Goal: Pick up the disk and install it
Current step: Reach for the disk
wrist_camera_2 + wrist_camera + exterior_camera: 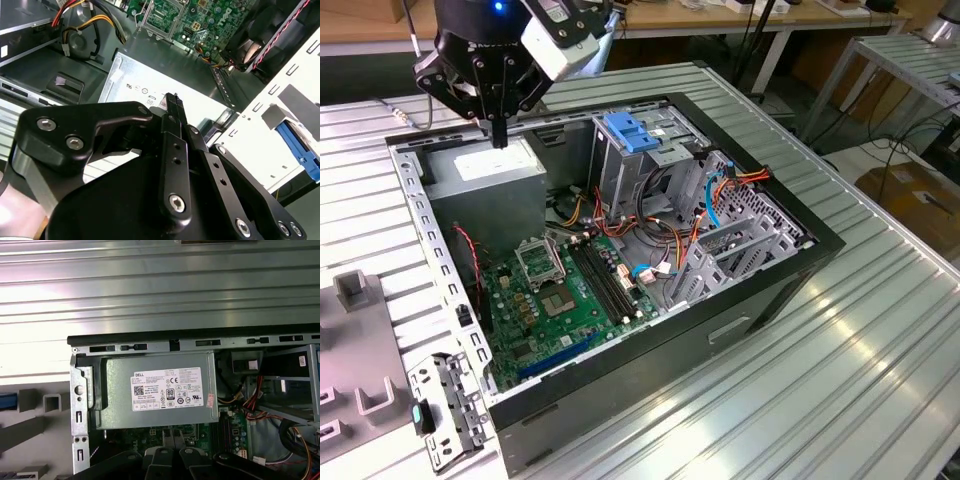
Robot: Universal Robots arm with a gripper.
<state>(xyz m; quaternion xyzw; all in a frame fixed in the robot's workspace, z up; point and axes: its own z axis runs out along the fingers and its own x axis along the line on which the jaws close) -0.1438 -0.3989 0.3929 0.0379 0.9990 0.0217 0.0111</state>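
My gripper (pixel 498 132) hangs shut and empty over the back corner of the open computer case (pixel 800 262), on the exterior view's left. It is just above the grey power supply box with a white label (pixel 488 168). In the second wrist view the black fingers (pixel 173 102) are pressed together over that box (pixel 145 80). Of the disk I see only a bright blue plastic edge (pixel 300 152), outside the case wall beside the grey fixtures. The same blue edge (pixel 7 402) shows in the first wrist view. Its silver body is out of view.
A metal drive cage with a flat blue latch (pixel 630 132) stands in the middle of the case, beside the green motherboard (pixel 560 290) and loose cables (pixel 665 235). Grey fixtures (pixel 350 290) and a metal bracket (pixel 445 410) lie to the case's left on the ribbed table (pixel 860 350).
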